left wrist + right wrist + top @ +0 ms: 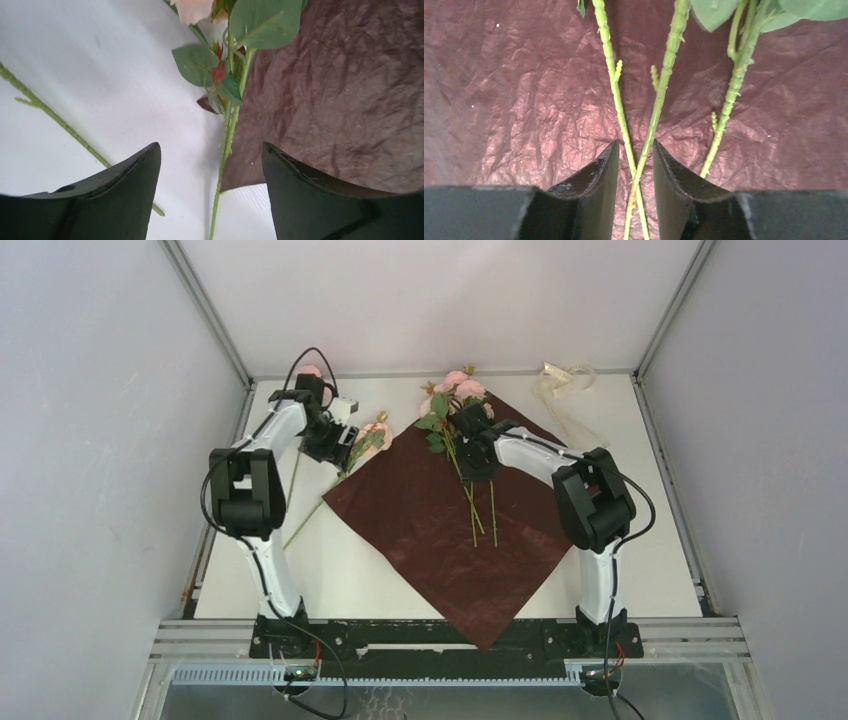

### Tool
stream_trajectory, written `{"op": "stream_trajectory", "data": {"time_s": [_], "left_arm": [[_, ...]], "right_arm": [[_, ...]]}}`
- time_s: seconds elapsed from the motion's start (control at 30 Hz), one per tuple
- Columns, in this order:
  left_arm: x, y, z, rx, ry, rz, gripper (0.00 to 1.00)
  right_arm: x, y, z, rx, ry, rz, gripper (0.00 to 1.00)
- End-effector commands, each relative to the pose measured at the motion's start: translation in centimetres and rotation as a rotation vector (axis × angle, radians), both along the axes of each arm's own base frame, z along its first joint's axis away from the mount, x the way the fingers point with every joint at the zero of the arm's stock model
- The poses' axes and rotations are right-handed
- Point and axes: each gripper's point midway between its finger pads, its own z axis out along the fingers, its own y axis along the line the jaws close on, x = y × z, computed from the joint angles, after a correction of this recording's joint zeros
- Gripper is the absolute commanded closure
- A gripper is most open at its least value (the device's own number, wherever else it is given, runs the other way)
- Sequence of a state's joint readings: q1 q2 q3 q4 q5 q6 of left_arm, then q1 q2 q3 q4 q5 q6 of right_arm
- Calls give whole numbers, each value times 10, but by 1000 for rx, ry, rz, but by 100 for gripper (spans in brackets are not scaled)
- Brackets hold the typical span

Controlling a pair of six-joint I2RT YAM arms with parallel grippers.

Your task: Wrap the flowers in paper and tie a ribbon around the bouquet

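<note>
the paper (450, 550) lies flat on the white desk (330, 575), turned so that its corners point like a diamond, with the near corner reaching past the desk's front edge. the main bunch of flowers (452, 400) rests on the far half of the sheet, pink blooms and leaves at the far corner and thin green stalks running back toward the middle of the sheet. the right end effector (476, 466) sits low over those stalks. in the right wrist view its fingers (596, 175) stand narrowly apart, and two stalks (659, 95) cross in the gap over the crinkled red paper (499, 100) with a sliver of paper showing on either side, so nothing is pinched; a third stalk (729, 100) lies just to the right, outside the gap. the left end effector (335, 445) hangs by the sheet's left edge, over a single flower stem (368, 437) that lies partly on the desk. in the left wrist view its fingers (125, 185) are wide apart and hold nothing; that stem (227, 125) runs along the edge of the paper (340, 100) below the gap, and another bare stalk (55, 122) lies slanted on the desk (110, 65) to the left. the ribbon (563, 390) lies loose near the far right corner of the desk, well apart from the left arm.
</note>
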State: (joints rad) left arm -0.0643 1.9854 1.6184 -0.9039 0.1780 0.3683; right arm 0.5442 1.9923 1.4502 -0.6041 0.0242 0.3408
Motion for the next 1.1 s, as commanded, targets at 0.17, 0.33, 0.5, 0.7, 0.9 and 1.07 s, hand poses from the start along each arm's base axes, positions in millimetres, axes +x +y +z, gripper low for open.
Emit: {"op": "stream_trajectory", "data": {"time_s": [0.17,0.33,0.5,0.7,0.9,1.07], "left_arm": [[31,-22,-7,108,-40,-154,20],[47,-17,-22,148,-1,-103,28],[51,-17,-28,151,13,-92,61],[66,-3,15,106,-94,3,100],[59,-1,157,-314,-361,214,100],[-2,-70,264,-806,-462,123,100]], "right_arm": [[6,-15,45,-118,-105,12,56],[-6,-14,64,-90,-135,27,55],[-18,-16,77,-75,-154,32,55],[-26,-9,108,-50,-226,66,54],[-48,46,162,156,-386,268,47],[-83,127,226,547,-498,495,24]]}}
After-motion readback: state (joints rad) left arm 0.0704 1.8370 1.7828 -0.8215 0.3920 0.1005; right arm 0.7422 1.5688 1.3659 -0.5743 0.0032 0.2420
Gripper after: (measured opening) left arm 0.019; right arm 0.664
